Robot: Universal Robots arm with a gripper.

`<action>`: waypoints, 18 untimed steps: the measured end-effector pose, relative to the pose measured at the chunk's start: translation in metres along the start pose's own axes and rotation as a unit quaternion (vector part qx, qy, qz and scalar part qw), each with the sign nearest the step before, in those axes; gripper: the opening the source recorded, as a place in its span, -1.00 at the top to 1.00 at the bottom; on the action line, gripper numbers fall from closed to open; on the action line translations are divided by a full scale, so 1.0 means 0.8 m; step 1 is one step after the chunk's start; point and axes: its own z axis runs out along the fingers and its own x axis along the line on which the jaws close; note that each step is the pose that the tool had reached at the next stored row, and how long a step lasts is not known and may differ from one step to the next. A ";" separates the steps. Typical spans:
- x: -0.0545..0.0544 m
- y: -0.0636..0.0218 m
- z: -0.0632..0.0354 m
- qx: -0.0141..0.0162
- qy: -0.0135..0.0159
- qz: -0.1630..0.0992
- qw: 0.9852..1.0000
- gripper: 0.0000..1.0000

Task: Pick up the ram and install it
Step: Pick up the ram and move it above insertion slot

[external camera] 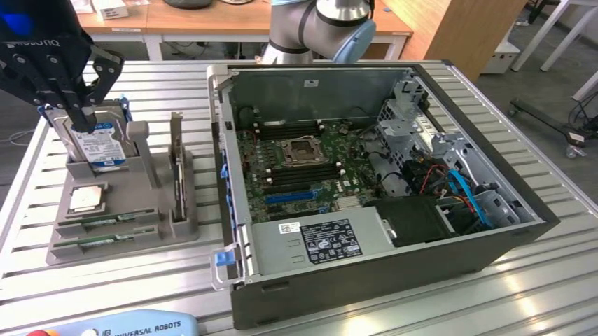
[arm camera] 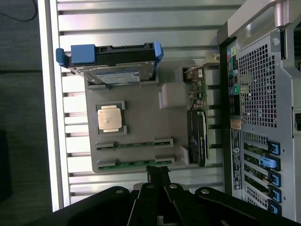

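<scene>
**Ram not yet lifted: gripper closed and empty over the parts holder**

We're at the very start here. The black, slim-fingered gripper hangs above the grey plastic parts holder, well clear of it. Its fingers are pinched tight together with nothing between them, so that's a closed, empty tool.

And where's the ram? Look down through the wrist view. Two thin green circuit-board sticks with rows of small black chips lie side by side in shallow slots along one edge of the holder. The outer ram stick sits right at the holder's rim, closest to the fingertips. The inner ram stick is just beside it. Both are seated flat and neither is touched.

Next to them rests the small square silver processor chip. Beyond that, the big silver hard drive with the blue-white label stands upright in its cradle.

Over on the exterior view's right, the dark grey computer case lies open with its green motherboard exposed. The long dark memory slots beside the processor socket look unfilled, though that's hard to call for certain.

My read on progress: nothing is done so far. With both sticks in the holder and the fingers closed on air, the pick-up and the installation both remain.
</scene>
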 end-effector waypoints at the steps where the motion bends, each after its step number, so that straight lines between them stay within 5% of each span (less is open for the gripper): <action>1: 0.000 0.000 0.000 0.000 0.000 0.000 1.000 0.80; 11: 0.000 0.000 0.000 -0.001 0.001 -0.031 1.000 0.80; 18: 0.000 0.000 0.000 -0.002 0.004 -0.081 0.997 0.80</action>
